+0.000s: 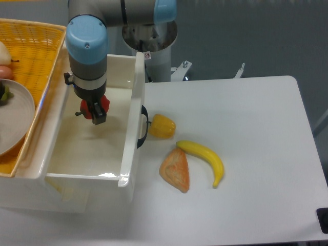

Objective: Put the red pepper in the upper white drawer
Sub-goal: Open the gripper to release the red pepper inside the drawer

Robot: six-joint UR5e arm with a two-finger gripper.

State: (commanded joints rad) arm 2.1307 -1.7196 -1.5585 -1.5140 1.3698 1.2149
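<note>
The upper white drawer [132,134] stands open on the left, its dark curved handle facing the table. My gripper [95,110] hangs inside it, over the drawer's far half, and is shut on the red pepper [104,104]. Only red slivers of the pepper show on either side of the dark fingers. The arm's blue-capped wrist hides the top of the pepper.
A yellow pepper [162,126] lies just outside the drawer by the handle. A banana [205,158] and an orange wedge-shaped toy [176,169] lie right of it. A yellow woven basket [36,56] with a grey plate [13,117] sits left of the drawer.
</note>
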